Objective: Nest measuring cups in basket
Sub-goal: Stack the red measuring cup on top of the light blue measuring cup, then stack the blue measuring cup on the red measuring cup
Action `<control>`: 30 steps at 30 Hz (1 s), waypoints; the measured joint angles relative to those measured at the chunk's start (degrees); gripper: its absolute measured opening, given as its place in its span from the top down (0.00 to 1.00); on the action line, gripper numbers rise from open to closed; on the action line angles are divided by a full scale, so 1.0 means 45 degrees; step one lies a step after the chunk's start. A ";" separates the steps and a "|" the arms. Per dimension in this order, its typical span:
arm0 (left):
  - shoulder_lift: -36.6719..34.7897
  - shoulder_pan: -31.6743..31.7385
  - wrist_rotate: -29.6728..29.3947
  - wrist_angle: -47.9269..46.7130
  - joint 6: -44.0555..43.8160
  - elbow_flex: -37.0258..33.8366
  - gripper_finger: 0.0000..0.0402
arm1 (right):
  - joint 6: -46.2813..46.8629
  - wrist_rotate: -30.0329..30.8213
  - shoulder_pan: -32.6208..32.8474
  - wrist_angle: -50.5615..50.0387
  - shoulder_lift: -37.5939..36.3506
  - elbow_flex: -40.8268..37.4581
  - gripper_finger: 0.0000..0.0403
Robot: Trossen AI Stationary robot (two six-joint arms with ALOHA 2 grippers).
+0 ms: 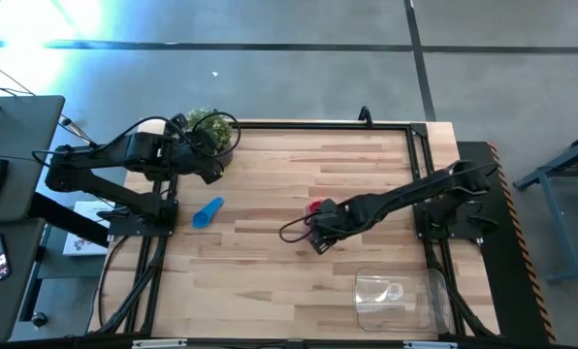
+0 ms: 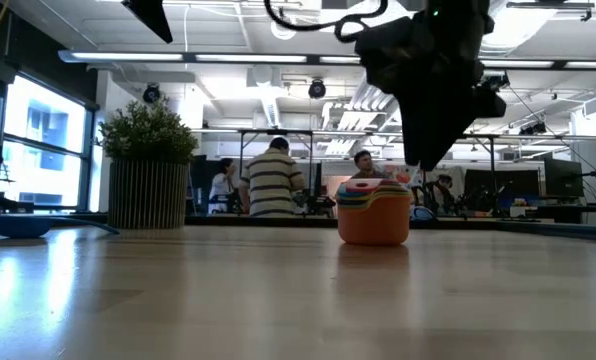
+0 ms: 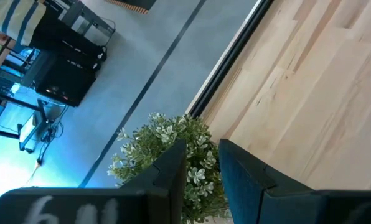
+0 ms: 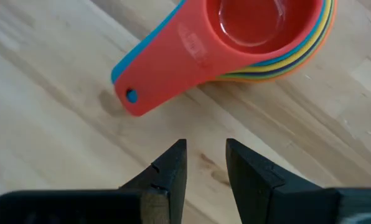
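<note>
Right end effector [image 4: 205,163] hangs over the light wooden slatted surface [image 1: 289,281], fingers parted by a narrow gap, nothing between them. Right wrist view is the only one showing that gap clearly; the high view just shows a dark blob [image 1: 320,236] near mid-surface.

Just ahead of its fingertips: stack of nested plastic measuring cups [image 4: 235,43], red-orange cup on top, yellow, green and blue edges below it, handles fanned toward the end effector, not touching it. Low view shows the same stack [image 2: 375,212] standing upright on the surface, with the dark end effector body above and slightly to the side. From above only a red sliver [image 1: 315,206] shows beside the arm.

Clear rectangular plastic basket with rounded corners [image 1: 402,298] sits at the near edge on the right side, well apart from the stack; seen only in the high view.

A single blue plastic cup [image 1: 208,212] lies on its side on the left half, alone; low view catches it at the far left [image 2: 18,226].

Left end effector [image 3: 202,163] is held above the potted green plant in a ribbed pot [image 1: 211,133] at the far left corner, fingers slightly apart, empty. Left wrist view shows foliage, floor and part of the wooden surface.

People sit at desks beyond the surface [image 2: 273,180], low and left wrist views
</note>
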 joint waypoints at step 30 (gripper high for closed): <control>0.0000 0.0000 0.0017 -0.0024 0.0344 0.0000 0.79 | 0.1496 -0.0022 -0.0620 0.1328 0.0953 -0.0010 0.74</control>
